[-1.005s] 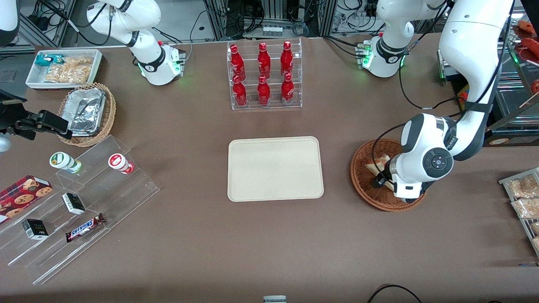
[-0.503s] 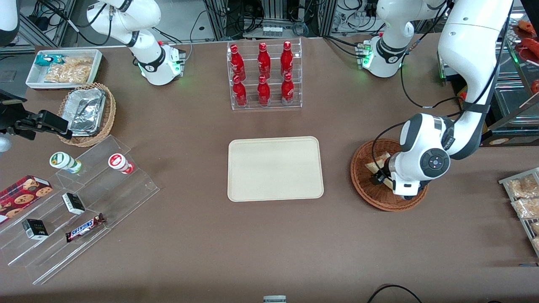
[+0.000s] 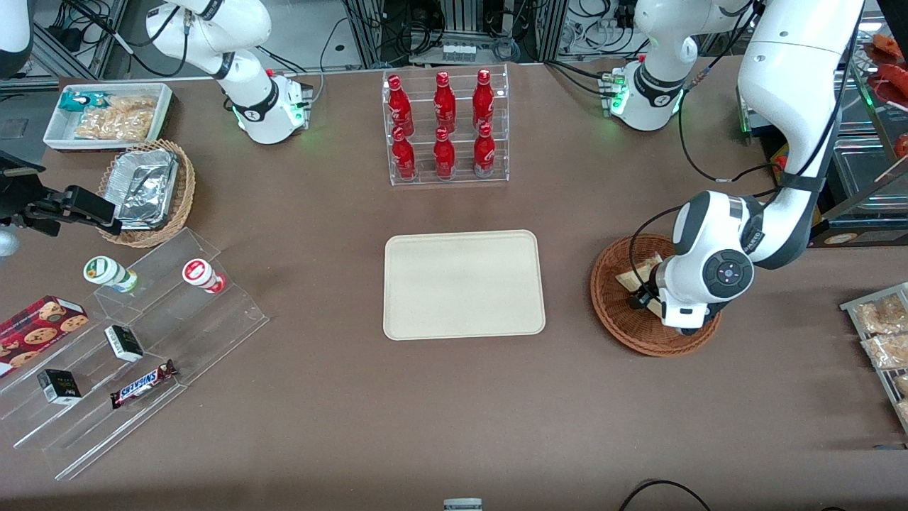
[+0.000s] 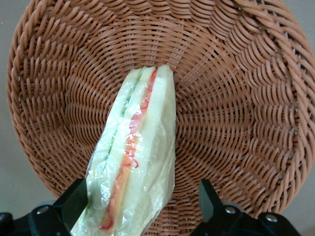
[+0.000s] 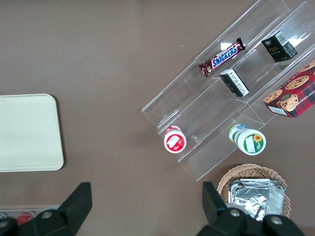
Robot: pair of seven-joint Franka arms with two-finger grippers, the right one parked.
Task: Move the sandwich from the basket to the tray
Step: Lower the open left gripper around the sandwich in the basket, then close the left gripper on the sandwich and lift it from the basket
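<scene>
While the tray [image 3: 464, 284] sits bare, well apart from the pincer [image 4: 140, 209] toward the parked arm's end of the table, nothing has been delivered yet. Farther along, the pincer is down inside the basket [image 3: 608, 312], its fingers [image 4: 76, 201] spread apart, one touching the sandwich [image 4: 135, 162], the other clear of it. The wrapped wedge stands between them, apparently resting on the wicker. Closing, lifting and carrying across all remain to be done.
</scene>
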